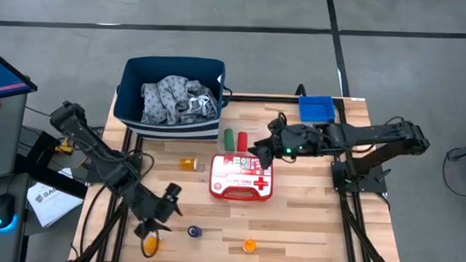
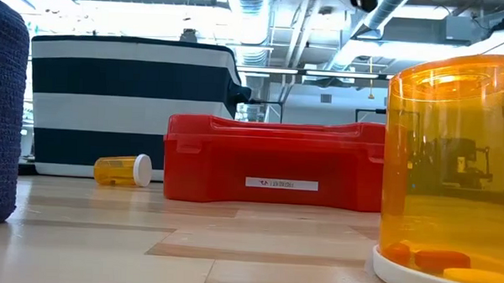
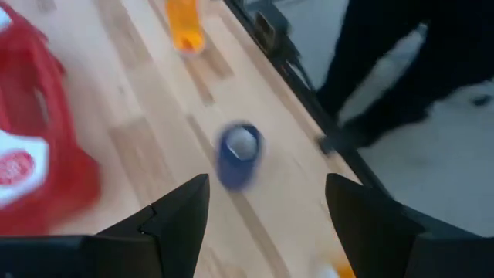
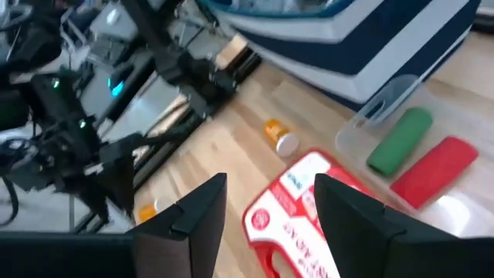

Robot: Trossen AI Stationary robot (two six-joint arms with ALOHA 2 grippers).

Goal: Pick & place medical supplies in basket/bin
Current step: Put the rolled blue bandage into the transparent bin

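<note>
Left tool point(image 3: 266, 212) open, blue cylinder point(image 3: 238, 154) upright

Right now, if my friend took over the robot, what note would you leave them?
Left gripper: open, empty, near the table's front edge, aimed at the blue cylinder.
Right gripper: open, empty, above the first-aid case, close to the red cylinder and green cylinder, which lie side by side in a clear tray.
Done: the cloth is in the basket.
Left: both tray cylinders, the blue cylinder, one pill bottle lying on its side near the basket, two more by the front edge. The bin sits at the back right corner.
</note>
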